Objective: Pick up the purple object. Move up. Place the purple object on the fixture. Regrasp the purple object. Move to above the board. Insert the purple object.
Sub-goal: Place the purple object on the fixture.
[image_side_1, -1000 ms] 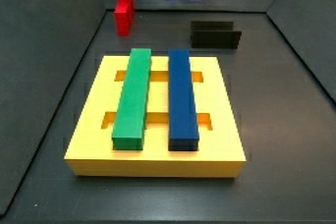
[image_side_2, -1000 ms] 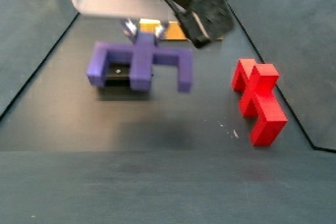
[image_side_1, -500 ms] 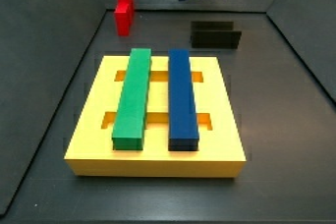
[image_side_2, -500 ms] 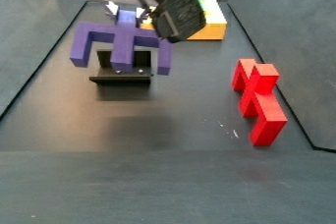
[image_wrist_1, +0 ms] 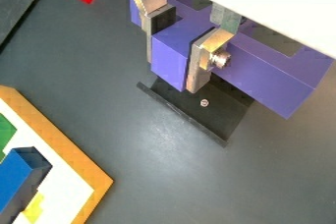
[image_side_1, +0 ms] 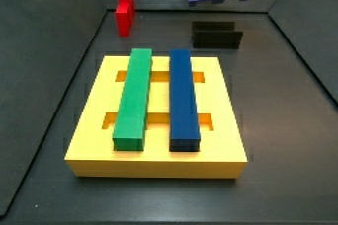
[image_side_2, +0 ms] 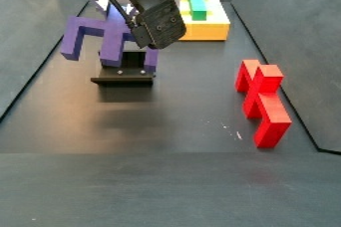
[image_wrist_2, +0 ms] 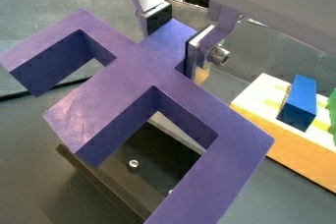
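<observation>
Carrying purple object in gripper, fingers clamped on raised tab. Block airborne, directly above fixture, not touching. Step judged: placing on fixture. Next: descend, seat block, release; board well apart.

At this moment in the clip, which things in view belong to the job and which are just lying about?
Part of the job:
- purple object, held in the end effector above the fixture
- fixture, dark, on the floor under it

Lying about:
- board, the yellow slab
- green bar and blue bar, lying along the board
- red piece, on the floor, apart from the fixture
</observation>
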Tool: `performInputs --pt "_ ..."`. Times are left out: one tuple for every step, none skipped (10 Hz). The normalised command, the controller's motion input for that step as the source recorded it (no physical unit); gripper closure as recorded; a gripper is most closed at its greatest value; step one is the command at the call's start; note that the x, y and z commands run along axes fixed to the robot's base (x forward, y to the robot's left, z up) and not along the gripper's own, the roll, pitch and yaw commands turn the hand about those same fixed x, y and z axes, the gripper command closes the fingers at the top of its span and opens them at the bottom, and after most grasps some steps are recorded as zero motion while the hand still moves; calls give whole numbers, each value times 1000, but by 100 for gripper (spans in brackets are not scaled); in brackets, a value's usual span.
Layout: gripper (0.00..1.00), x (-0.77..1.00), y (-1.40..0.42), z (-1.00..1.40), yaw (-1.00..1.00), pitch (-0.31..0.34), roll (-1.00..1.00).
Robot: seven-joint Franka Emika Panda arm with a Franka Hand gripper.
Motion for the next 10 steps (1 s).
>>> performInputs --pt "100 0 0 0 0 0 -14" --pt "100 0 -69 -83 0 0 -169" --pt "100 100 -346 -26 -57 0 -371" --pt "100 180 -557 -69 -163 0 -323" --pt "100 211 -637 -194 -283 31 -154" --pt "100 89 -497 -251 -269 0 -286" --pt "100 0 -343 -243 -194 0 -354" --pt "100 0 -140 -309 57 63 -343" --pt "100 14 -63 -246 246 194 -471" --pt "100 0 0 -163 231 174 -657"
